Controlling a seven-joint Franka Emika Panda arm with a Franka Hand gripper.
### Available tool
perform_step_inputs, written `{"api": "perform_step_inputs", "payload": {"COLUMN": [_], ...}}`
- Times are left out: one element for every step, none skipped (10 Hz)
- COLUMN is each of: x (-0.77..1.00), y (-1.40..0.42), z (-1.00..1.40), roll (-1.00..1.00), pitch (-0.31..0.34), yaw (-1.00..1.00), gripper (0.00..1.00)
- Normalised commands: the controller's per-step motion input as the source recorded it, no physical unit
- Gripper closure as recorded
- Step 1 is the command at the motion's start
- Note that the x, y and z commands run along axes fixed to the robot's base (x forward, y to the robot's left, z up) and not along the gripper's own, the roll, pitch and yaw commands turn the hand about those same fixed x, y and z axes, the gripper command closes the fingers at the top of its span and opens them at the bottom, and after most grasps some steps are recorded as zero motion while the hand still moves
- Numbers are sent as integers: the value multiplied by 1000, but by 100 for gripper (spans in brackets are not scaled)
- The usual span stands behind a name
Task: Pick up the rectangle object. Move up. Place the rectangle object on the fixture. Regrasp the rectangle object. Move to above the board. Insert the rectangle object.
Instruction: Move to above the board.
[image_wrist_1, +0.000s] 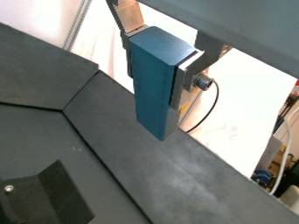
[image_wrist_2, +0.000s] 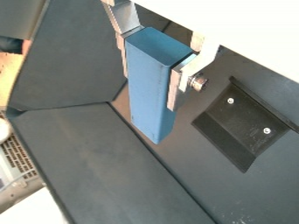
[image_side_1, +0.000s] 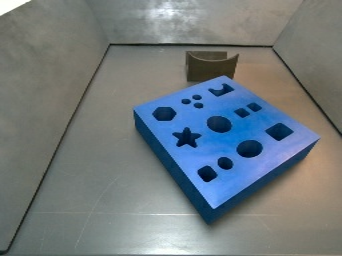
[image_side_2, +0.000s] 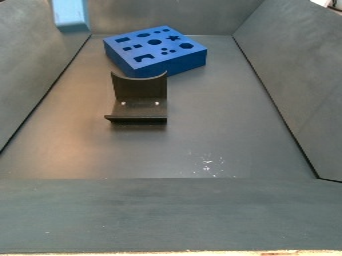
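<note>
Blue block (image_wrist_1: 156, 83): plain slab-like rectangular piece, smooth faces, sharp edges, lighter on its top end, darker on the long faces; also seen in a wrist view at (image_wrist_2: 149, 87).
Block position: held between the fingers, hanging lengthwise below them, clear of the dark floor (image_wrist_1: 105, 166) in both wrist views.
Gripper (image_wrist_1: 163, 39): jaws closed onto the block's upper end, a silver finger (image_wrist_1: 128, 17) on one side and a silver plate (image_wrist_1: 187, 74) against the other; also at (image_wrist_2: 158, 39).
Gripper in side views: only a pale-blue bit (image_side_2: 70, 10) shows at the upper edge of a side view, too cropped to tell more.
Board (image_side_1: 227, 140): thick bright-blue square lying flat on the floor, with star, hexagon, circle, square and oval cut-outs; also at (image_side_2: 156, 50).
Fixture (image_side_2: 138, 97): dark olive-brown bracket standing on its base plate, near the board, nothing in it; also at (image_side_1: 211, 65), with a U-shaped notch in its top.
Fixture in wrist view: dark plate with two screws (image_wrist_2: 246, 122) on the floor beside the hanging block.
Writing: no labels or brands readable on block, board or fixture.
</note>
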Motion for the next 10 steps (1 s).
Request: {"api": "perform_step_inputs", "payload": {"x": [199, 185, 178, 138, 117, 86, 75, 64, -909, -921], "y": [-1, -11, -18, -23, -23, -25, -25, -24, -1000, -1000], "z": [1000, 1000, 1000, 830, 727, 481, 379, 190, -485, -492], "roll": [-70, -63, -58, -45, -36, -23, -17, -14, -1000, -1000], "pitch": [186, 198, 201, 213, 219, 213, 212, 203, -114, -139], "yaw": [91, 94, 99, 105, 106, 113, 113, 116, -105, -103], "gripper": [100, 100, 100, 100, 100, 100, 100, 100, 100, 100]}}
